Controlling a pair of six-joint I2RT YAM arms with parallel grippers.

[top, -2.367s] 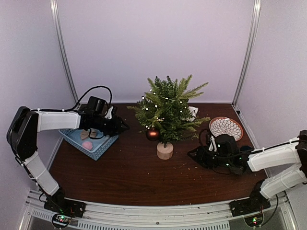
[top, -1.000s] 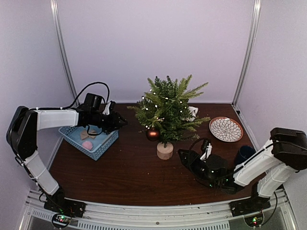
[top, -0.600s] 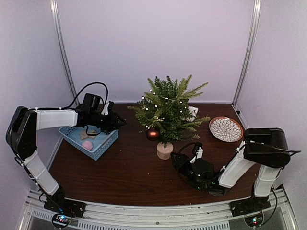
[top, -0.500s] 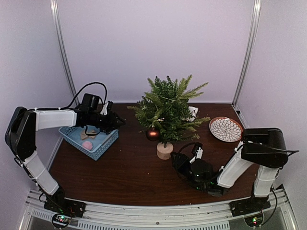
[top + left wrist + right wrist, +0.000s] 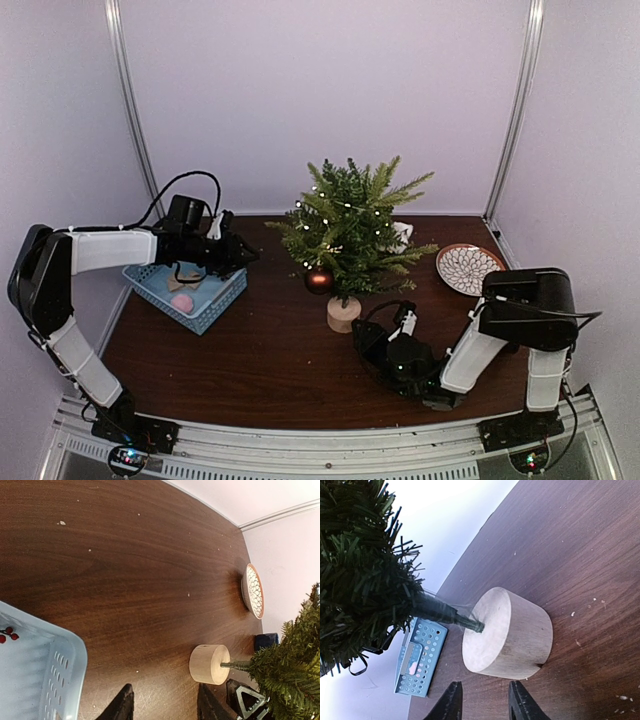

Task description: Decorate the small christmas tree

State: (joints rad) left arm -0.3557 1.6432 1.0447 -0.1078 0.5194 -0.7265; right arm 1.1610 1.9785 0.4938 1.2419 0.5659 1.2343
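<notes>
On the dark wooden surface (image 5: 580,555), the right fingers (image 5: 451,702) gape empty just short of the bushy dark-green christmas tree (image 5: 360,555)'s round pale wooden base (image 5: 507,635). Closing low and square on it should steady the tree.

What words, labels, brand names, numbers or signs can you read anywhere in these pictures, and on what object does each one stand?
No readable text in any view.
The small christmas tree, its wooden base, the blue basket and the table bear no lettering.
The patterned plate shows only a scale-like design, no words or numbers.
</notes>
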